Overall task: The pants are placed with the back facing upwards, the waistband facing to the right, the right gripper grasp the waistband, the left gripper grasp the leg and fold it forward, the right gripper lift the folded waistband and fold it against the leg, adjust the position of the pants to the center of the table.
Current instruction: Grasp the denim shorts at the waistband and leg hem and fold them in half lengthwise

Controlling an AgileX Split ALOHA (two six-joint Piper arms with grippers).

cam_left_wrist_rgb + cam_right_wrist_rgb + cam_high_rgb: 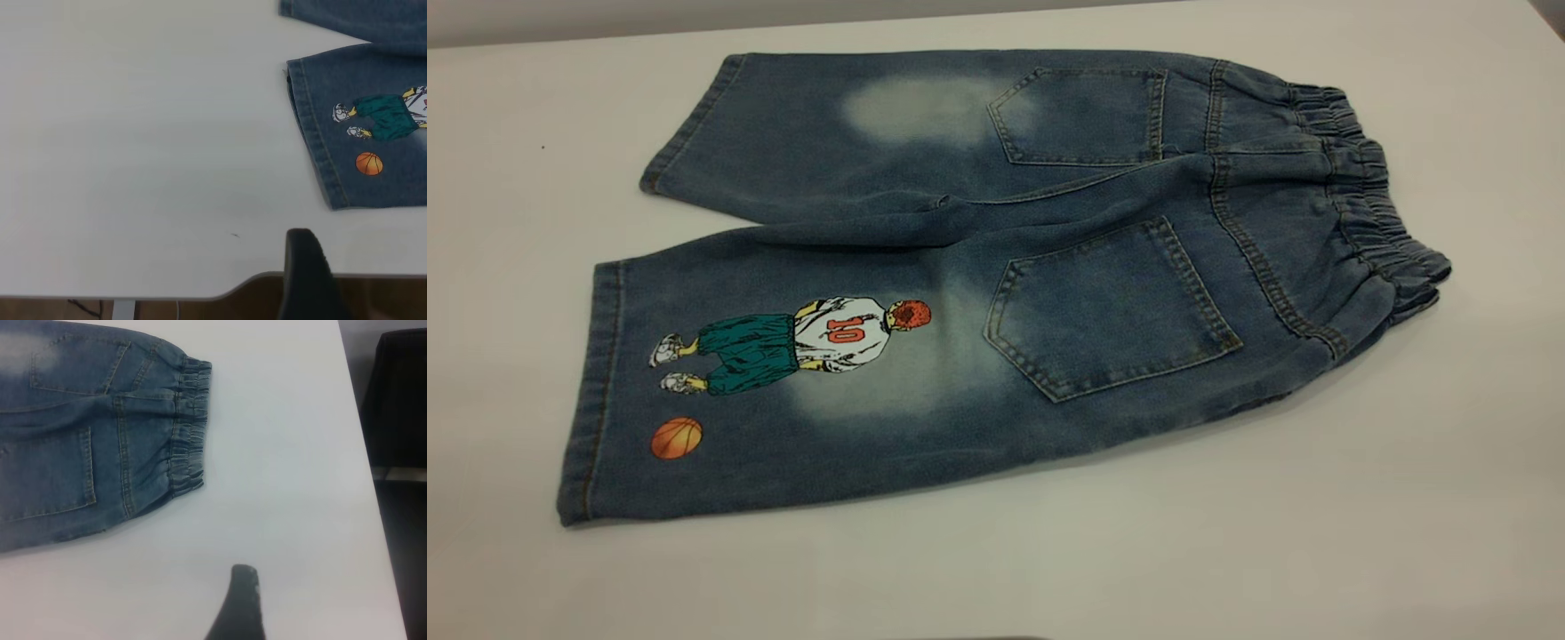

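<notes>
Pants [1005,276] are lying flat, pockets up, on the counter [1316,533], waistband [1369,204] ready for grasping; both grippers' fingers I cannot tell.

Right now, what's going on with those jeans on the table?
Nothing is being handled at this moment. The pants lie flat and unfolded on the table, back pockets up, waistband to the right in the exterior view. The leg with the basketball print is the nearer one. The left gripper sits off that leg's hem and the right gripper off the waistband, neither touching the denim.
</notes>
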